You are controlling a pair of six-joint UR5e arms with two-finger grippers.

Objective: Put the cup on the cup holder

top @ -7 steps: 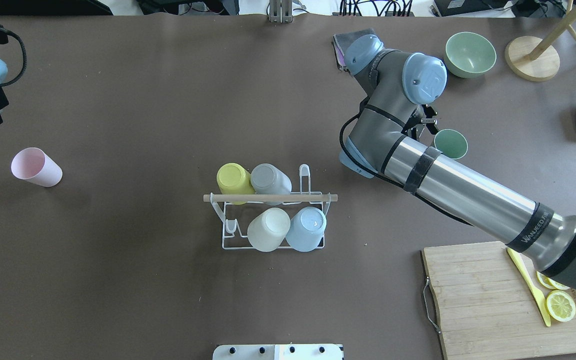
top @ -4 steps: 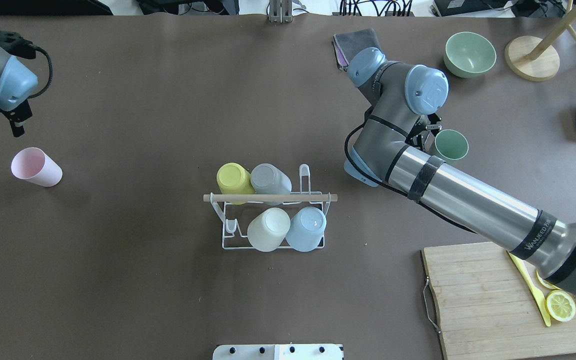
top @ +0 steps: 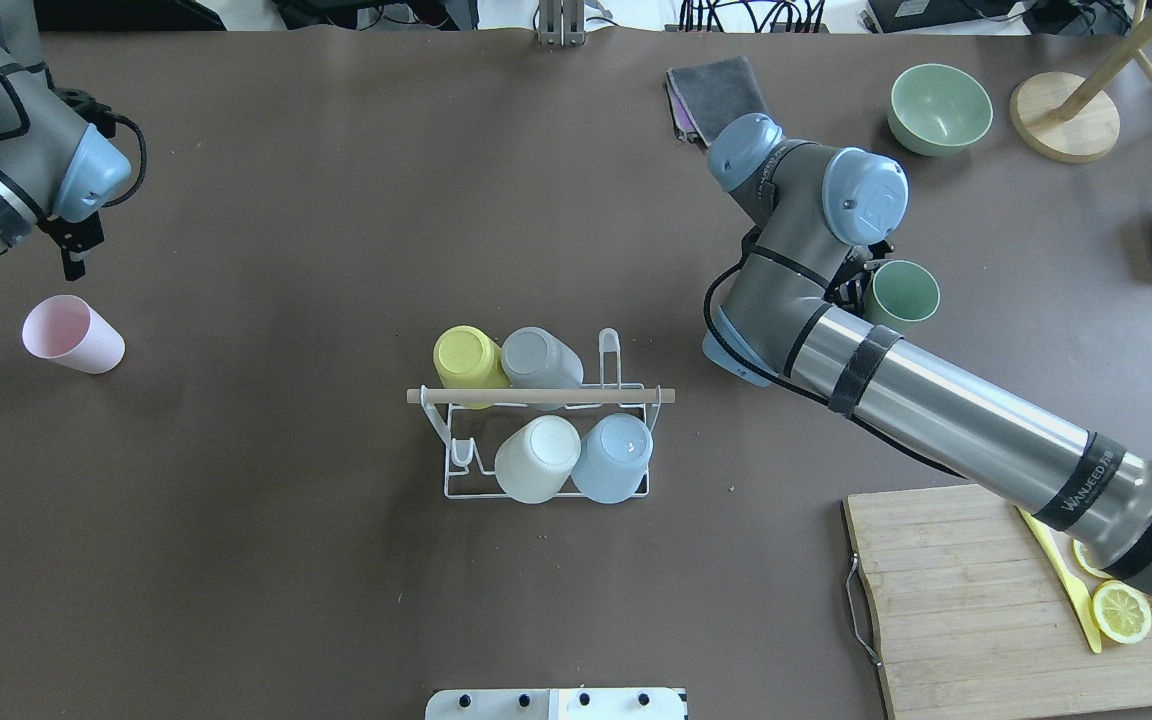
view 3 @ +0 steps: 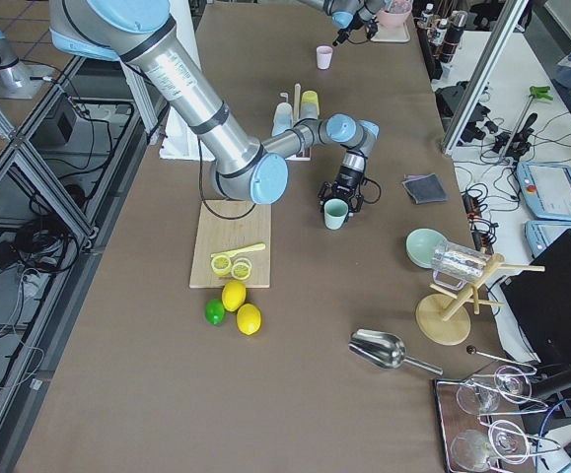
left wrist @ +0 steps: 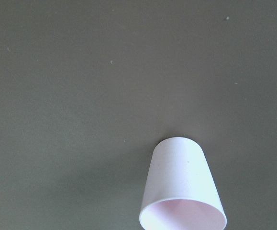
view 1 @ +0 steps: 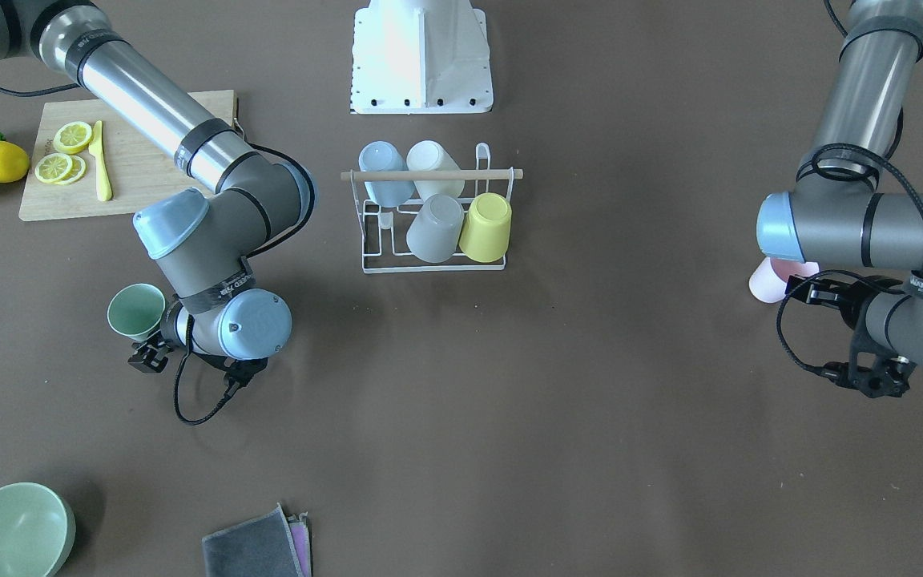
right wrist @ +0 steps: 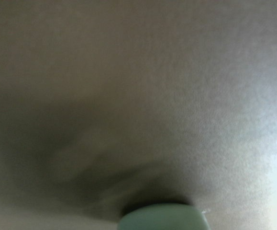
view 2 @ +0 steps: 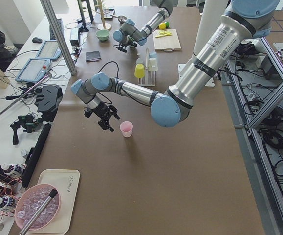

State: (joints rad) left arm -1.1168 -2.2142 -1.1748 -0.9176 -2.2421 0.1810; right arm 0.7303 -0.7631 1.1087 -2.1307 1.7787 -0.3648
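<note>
Plainly upright, mouth up, the green cup (view 1: 135,311) sits by the right fingers (view 1: 147,355), whose opening is hidden.

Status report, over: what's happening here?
Left end effector beside pink cup, not touching. Right end effector at green cup, grip unclear. Cup holder: four cups.

The desk (top: 286,560) is a flat dark brown. At centre frame the cup holder (top: 541,396) is white wire with a pale wooden rod. It carries a yellow cup (top: 466,358), a grey cup (top: 539,358), a cream cup (top: 536,458) and a light blue cup (top: 613,457) (all plain). At far left is a pink cup (top: 71,334). At upper right are a sage green cup (top: 902,293) and a paler green bowl (top: 939,107).
</note>
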